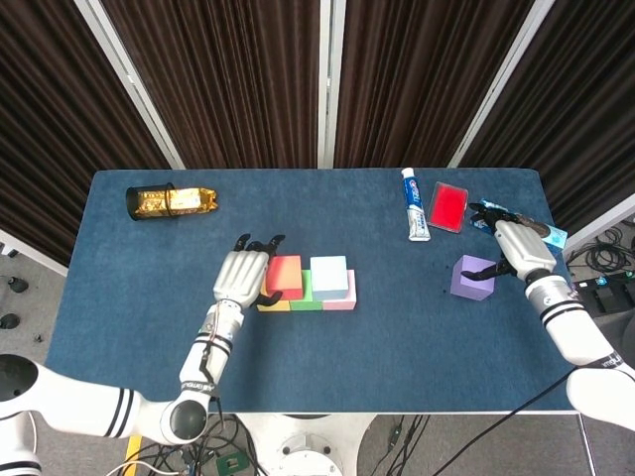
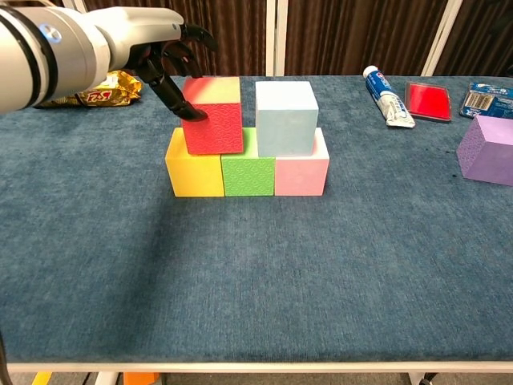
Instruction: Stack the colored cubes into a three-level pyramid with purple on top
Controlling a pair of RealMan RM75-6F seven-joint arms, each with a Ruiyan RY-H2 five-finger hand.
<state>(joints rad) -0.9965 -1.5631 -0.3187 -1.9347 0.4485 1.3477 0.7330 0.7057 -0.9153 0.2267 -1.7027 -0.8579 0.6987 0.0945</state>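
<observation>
Five cubes stacked: yellow cube [image 2: 195, 172], green cube [image 2: 248, 172] and pink cube [image 2: 301, 172] side by side as the base, red cube [image 2: 213, 115] and pale blue cube [image 2: 285, 117] on top of them.
Left hand [image 2: 152, 50]: fingers spread around the red cube's left side, fingertips [image 2: 192, 114] touching its face; looks like nudging, though I cannot tell whether it truly grips.
Red cube: sits over the yellow-green seam, a small gap to the pale blue one.
How they handle: textured faces and crisp edges suggest light foam or plastic, stiff enough to pinch, not slippery; light blocks shift easily, so a soft touch seems wise.
Purple cube [image 1: 472, 277]: on the table [image 2: 256, 265] well to the right, apart from the stack.
Right hand [image 1: 514, 248]: thumb and fingers open, hovering above and near the purple cube, not holding it.
Where to hold: two opposite side faces, leaving the underside free to land across the red-blue seam.
</observation>
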